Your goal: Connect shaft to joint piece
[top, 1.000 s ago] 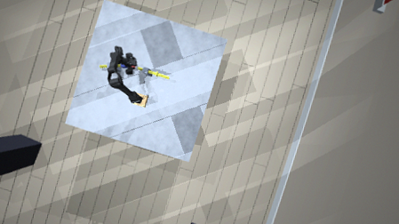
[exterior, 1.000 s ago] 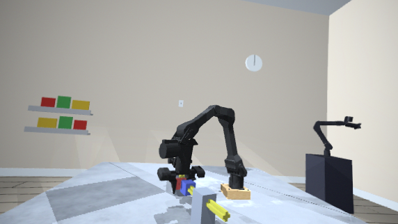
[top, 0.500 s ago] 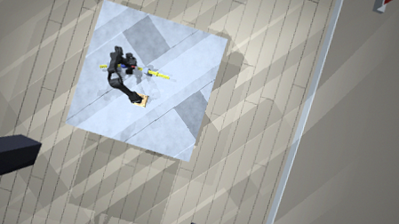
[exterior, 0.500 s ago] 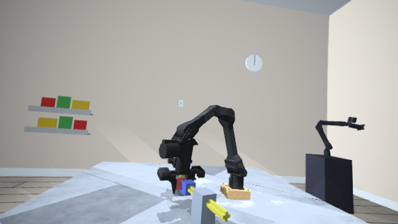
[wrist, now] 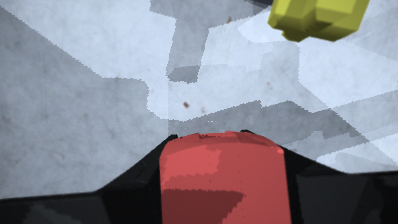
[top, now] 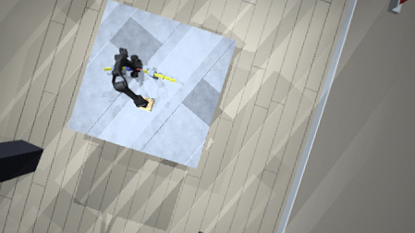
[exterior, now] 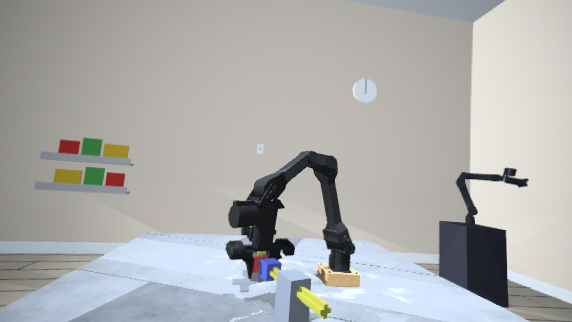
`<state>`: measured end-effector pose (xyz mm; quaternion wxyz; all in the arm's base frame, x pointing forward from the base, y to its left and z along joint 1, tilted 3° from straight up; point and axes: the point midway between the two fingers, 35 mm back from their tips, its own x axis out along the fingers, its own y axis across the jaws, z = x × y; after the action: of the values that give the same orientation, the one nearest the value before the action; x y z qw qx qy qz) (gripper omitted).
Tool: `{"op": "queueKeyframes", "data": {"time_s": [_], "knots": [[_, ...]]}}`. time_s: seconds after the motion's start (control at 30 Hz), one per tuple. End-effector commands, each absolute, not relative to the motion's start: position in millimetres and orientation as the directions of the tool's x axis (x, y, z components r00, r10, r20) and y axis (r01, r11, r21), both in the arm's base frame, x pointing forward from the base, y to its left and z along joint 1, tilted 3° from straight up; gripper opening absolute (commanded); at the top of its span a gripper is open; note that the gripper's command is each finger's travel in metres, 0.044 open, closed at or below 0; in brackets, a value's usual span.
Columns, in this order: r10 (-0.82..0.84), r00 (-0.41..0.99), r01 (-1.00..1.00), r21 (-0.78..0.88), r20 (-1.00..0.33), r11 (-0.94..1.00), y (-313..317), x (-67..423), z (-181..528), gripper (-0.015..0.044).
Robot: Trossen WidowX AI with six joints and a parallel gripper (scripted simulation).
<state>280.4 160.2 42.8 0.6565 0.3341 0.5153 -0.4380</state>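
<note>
- My pincer (exterior: 258, 260) was clamped on the red joint piece (wrist: 224, 175), low over the grey counter (exterior: 150, 260); in the wrist view the red piece filled the gap between the black fingers.
- The joint piece sat at the end of the fixed shaft, beside a blue part (exterior: 270, 266), with that yellow shaft (exterior: 311, 301) running through the grey block (exterior: 292, 295) nearer the exterior camera.
- I judged the turning step unfinished or just ending; I could not tell from any view whether the opening lined up with the sliding shaft.
- Risk one: releasing too soon would leave the opening skewed, and the shaft would jam on the rim instead of entering.
- Risk two: over-turning against the hinge stops might make the piece slip in the fingers.
- Risk three: on letting go, a dragging finger could knock the piece off line.
- A yellow shaft end (wrist: 318, 19) showed at the wrist view's top edge, apart from the red piece.
</note>
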Motion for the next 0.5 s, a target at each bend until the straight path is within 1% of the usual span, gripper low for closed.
{"op": "queueKeyframes", "data": {"time_s": [0.0,0.47], "knots": [[-0.234,0.086,0.921,-0.013,-0.969,0.389,160.1,280.2,42.9,0.0],[-0.231,0.085,0.919,-0.013,-0.969,0.393,160.2,280.4,42.8,0.0]]}}
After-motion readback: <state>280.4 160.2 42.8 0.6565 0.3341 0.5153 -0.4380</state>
